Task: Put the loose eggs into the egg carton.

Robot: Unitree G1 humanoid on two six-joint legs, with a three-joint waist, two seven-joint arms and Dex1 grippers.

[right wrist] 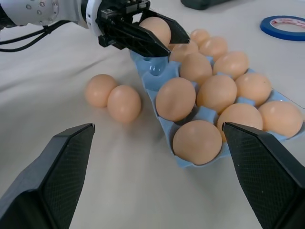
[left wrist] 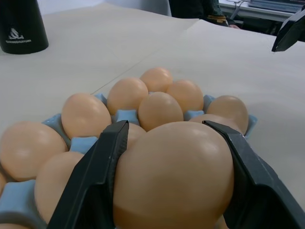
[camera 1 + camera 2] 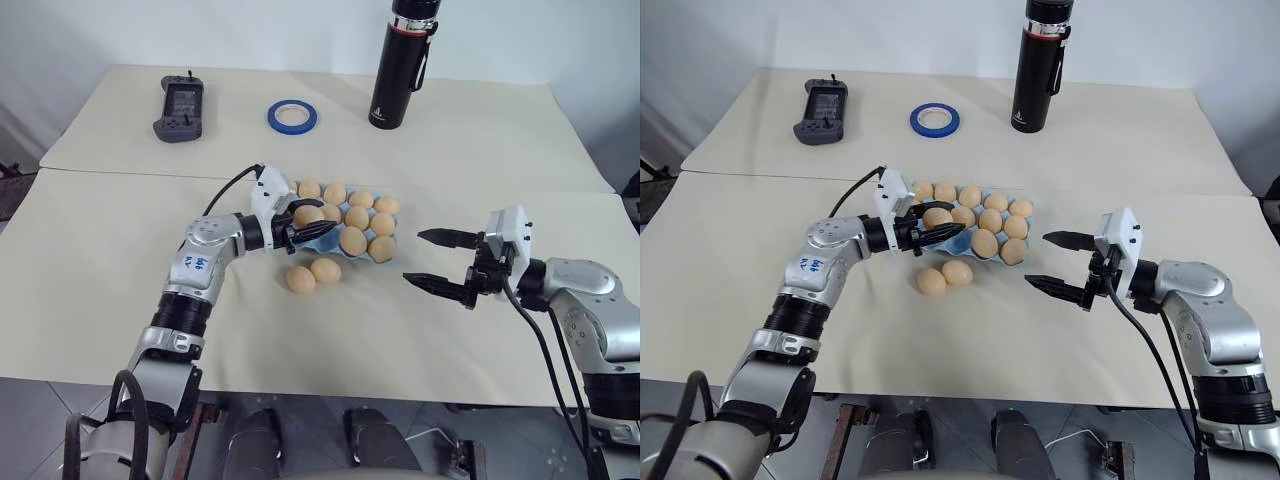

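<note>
Left tool [image 3: 303, 226] clamped on an egg [image 3: 308, 214] above the egg carton [image 1: 157, 95]; right tool [image 3: 437, 262] beside it, fingers apart, empty.

Bare table [image 3: 120, 290] left of egg carton [image 1: 187, 163], two loose eggs [image 3: 313, 274] blocking its near side

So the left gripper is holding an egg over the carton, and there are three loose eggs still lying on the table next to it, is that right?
Not quite: two loose eggs lie on the table beside the egg carton, not three, as the right wrist view shows. The rest holds: the left gripper is holding an egg over the carton.
</note>
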